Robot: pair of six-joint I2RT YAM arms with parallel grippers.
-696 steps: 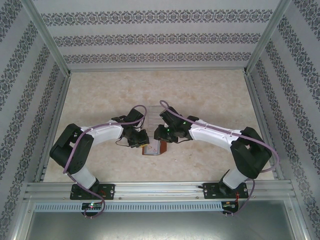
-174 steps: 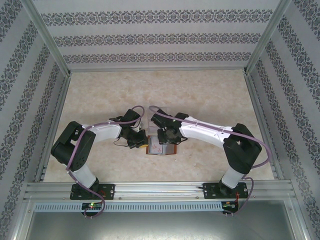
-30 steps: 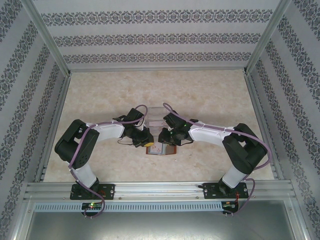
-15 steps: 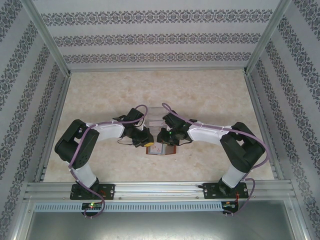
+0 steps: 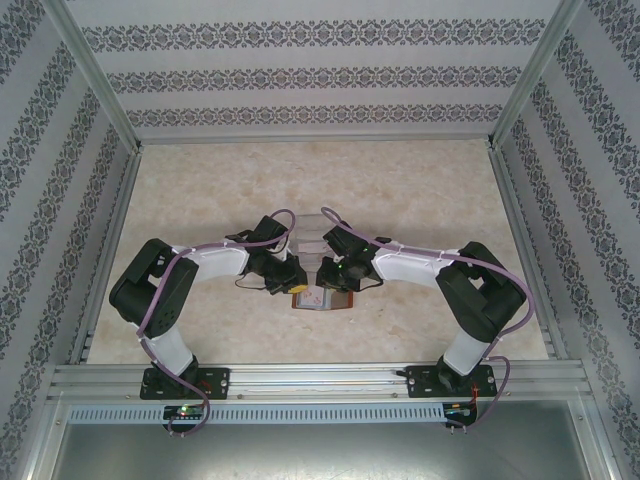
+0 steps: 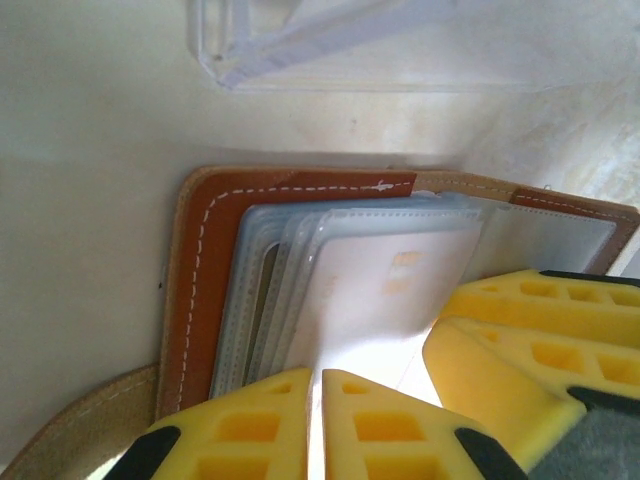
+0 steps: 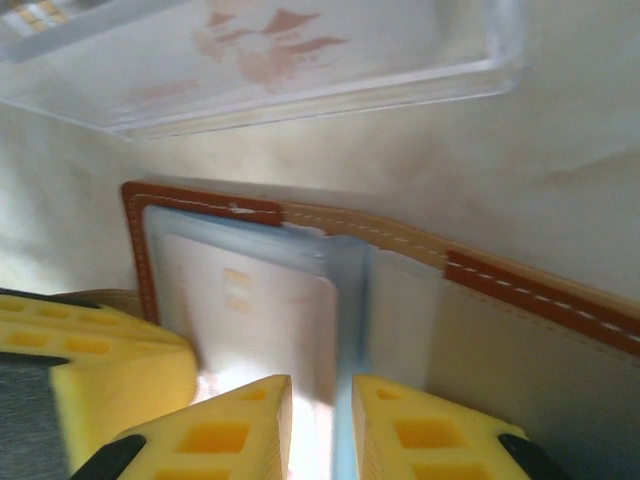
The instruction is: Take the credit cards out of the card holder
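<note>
At mid-bench, both arms meet over the open holder, which lies flat with its inner side up, just nearer the arm bases than the clear tray. The left end effector is at the holder's left part and the right end effector at its middle, the two close together.

From the left wrist, the holder shows a brown stitched border around stacked grey-blue pockets. A pale card sits in the pockets. The left end effector is closed to a thin slit, and the card's near edge runs up to it; whether it pinches the card is unclear. The right arm's yellow fingers rest just beside, at the card's right. The tray lies beyond the holder, apart from it.

From the right wrist, the right end effector has its fingers a little apart, with a grey-blue pocket edge running into the gap; I cannot tell whether they clamp it. The card lies left of that edge, inside the holder. A left finger lies at the holder's left edge. The tray holds a card with a reddish print.
</note>
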